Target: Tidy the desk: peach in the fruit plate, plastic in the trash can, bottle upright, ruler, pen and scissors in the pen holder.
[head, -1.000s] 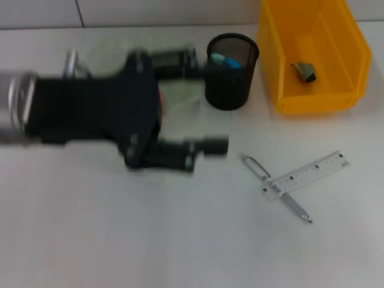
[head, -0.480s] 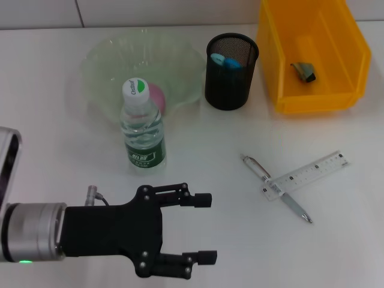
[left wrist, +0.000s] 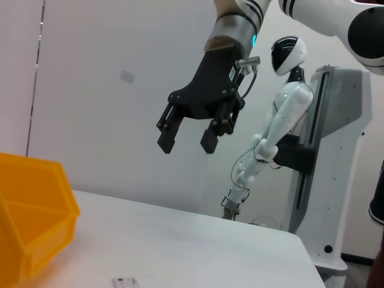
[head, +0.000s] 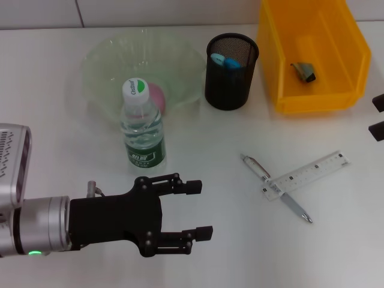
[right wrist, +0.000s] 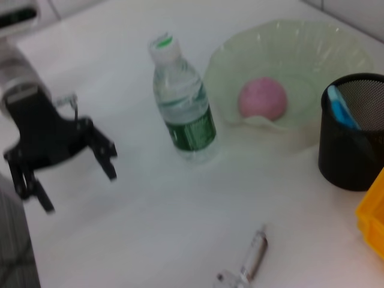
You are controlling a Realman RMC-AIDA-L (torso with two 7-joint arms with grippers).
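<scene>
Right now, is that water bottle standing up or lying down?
Upright. The bottle stands on its base on the desk, green-and-white cap on top, beside the fruit plate.

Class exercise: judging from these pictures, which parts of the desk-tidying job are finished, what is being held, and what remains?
Done: peach in the fruit plate, bottle upright, plastic in the yellow bin, blue-handled item in the pen holder. In hand: nothing; left pincer is open. Left: pen and ruler, crossed on the desk.

Pink peach (head: 157,96), pale green fruit plate (head: 105,60), black mesh pen holder (head: 231,72), yellow bin (head: 354,54), green-labelled clear bottle (head: 143,129), white desk (head: 240,252).
</scene>
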